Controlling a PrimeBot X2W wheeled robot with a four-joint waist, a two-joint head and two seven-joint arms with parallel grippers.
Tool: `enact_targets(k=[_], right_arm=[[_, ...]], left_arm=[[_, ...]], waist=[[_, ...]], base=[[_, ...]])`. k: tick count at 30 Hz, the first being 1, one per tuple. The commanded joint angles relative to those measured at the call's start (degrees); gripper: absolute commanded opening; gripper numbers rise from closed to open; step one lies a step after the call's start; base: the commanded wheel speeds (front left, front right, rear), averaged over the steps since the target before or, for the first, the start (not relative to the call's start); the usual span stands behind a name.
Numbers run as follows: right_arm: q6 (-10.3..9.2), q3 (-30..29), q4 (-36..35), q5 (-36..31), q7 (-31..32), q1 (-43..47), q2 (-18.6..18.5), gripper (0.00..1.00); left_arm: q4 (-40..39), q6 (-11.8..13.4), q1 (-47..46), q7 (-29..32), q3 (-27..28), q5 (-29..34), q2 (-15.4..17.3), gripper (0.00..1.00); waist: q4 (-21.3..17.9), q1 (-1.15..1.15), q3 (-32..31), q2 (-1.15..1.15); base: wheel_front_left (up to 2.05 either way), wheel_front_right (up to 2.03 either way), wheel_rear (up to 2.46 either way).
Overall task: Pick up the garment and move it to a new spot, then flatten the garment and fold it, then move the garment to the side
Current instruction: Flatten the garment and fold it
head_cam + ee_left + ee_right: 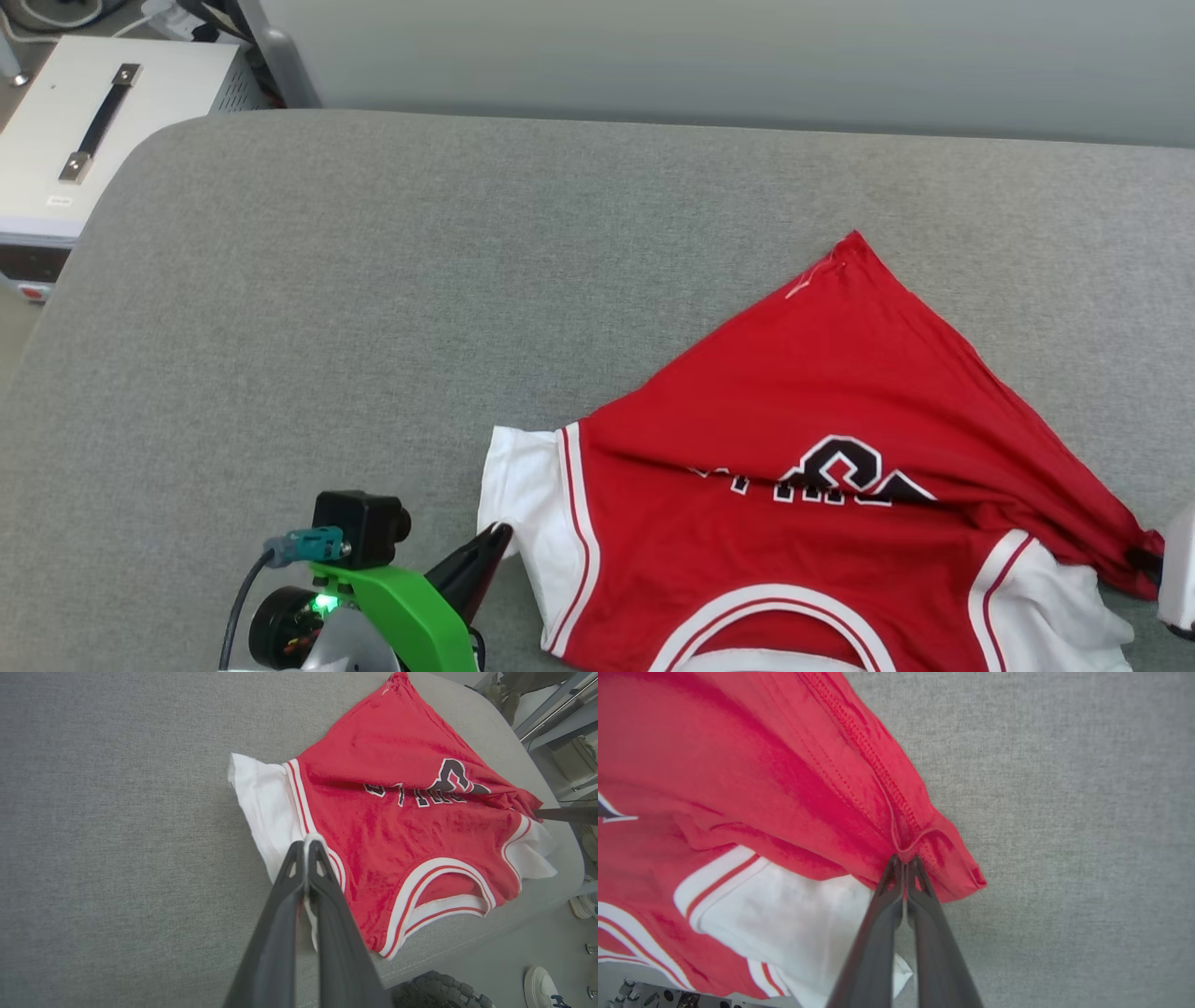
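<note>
The surface [373,280] is covered in grey woven cloth, with a rounded far-left corner and, in the left wrist view, a line of stitching along its near edge. On its near right part lies the garment [803,401], a red jersey, spread out but rumpled, with a crease running across its dark print [840,471]. One red corner points toward the far side. The white-and-red trimmed collar [775,607] sits close to the near edge, and a white sleeve [523,485] is held up by the left gripper at the garment's left.
</note>
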Motion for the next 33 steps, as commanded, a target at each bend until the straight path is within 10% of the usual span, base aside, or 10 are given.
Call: enact_targets(k=[1, 13, 14, 15, 33], right_arm=[[-0.04, -0.95, -0.96, -0.09, -0.56, 2.20, 0.43, 0.00], [-0.04, -4.71, -3.99, -3.55, -1.66, 11.39, 3.87, 0.00], [-0.04, -4.47, -4.15, -3.62, -1.54, 11.31, 3.90, 0.81], [-0.04, -4.36, -4.35, -3.62, -1.44, 11.18, 3.85, 1.00], [-0.04, 0.98, -20.12, -0.14, 10.72, -6.73, -1.54, 1.00]], left_arm=[[0.28, 0.20, 0.58, -0.48, 0.15, -0.54, -0.34, 0.00], [2.21, 0.06, -1.41, -1.52, -0.06, -0.31, -2.39, 0.00], [2.30, 0.00, -1.56, -1.47, -0.14, -0.25, -2.41, 0.00], [2.35, -0.04, -1.70, -1.42, -0.19, -0.19, -2.40, 0.00], [-1.37, -1.11, -6.09, -0.61, -0.92, 1.37, -2.56, 0.00]], waist=[[-1.81, 0.00, -1.72, 0.00], [-1.96, 0.00, -1.48, 0.00], [-1.97, 0.00, -1.47, 0.00], [-1.94, 0.00, -1.51, 0.00], [4.39, 0.00, 6.28, 0.00]], base=[[0.00, 0.00, 0.00], [0.00, 0.00, 0.00], [0.00, 0.00, 0.00], [0.00, 0.00, 0.00], [0.00, 0.00, 0.00]])
